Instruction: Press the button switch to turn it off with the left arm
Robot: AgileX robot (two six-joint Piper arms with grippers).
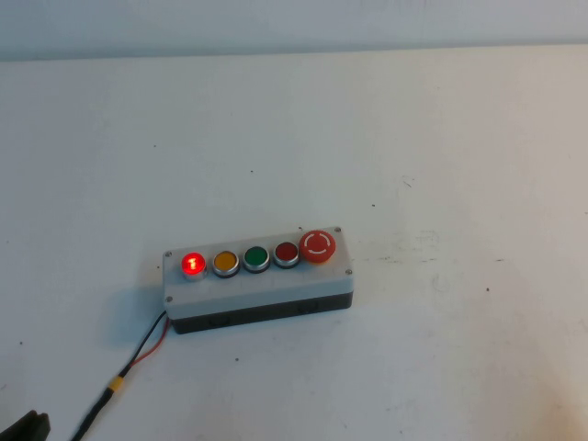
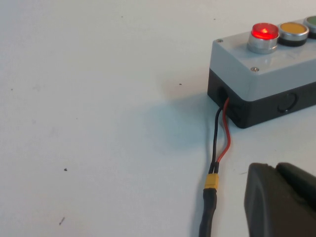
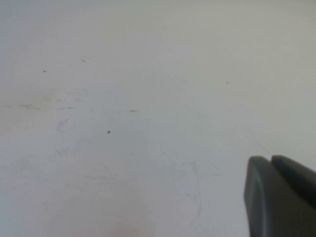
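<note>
The button switch point(image 1: 193, 264) glows bright red at the left end of the grey five-button box point(image 1: 276, 283) in the middle of the white table. In the left wrist view the lit button point(image 2: 264, 32) stands on the box's point(image 2: 276, 79) near corner. My left gripper point(image 1: 26, 428) shows only as a black tip at the lower left edge, well short of the box. In the left wrist view it point(image 2: 274, 168) is shut and empty, low over the table. My right gripper point(image 3: 270, 159) is shut and empty over bare table, out of the high view.
On the box, to the right of the lit button, sit a yellow button point(image 1: 226, 262), a green one point(image 1: 256, 257), a darker red one point(image 1: 287, 253) and a large red mushroom button point(image 1: 320, 245). A red-black cable point(image 1: 138, 354) with a yellow connector point(image 2: 213, 181) runs from the box's left end toward my left gripper.
</note>
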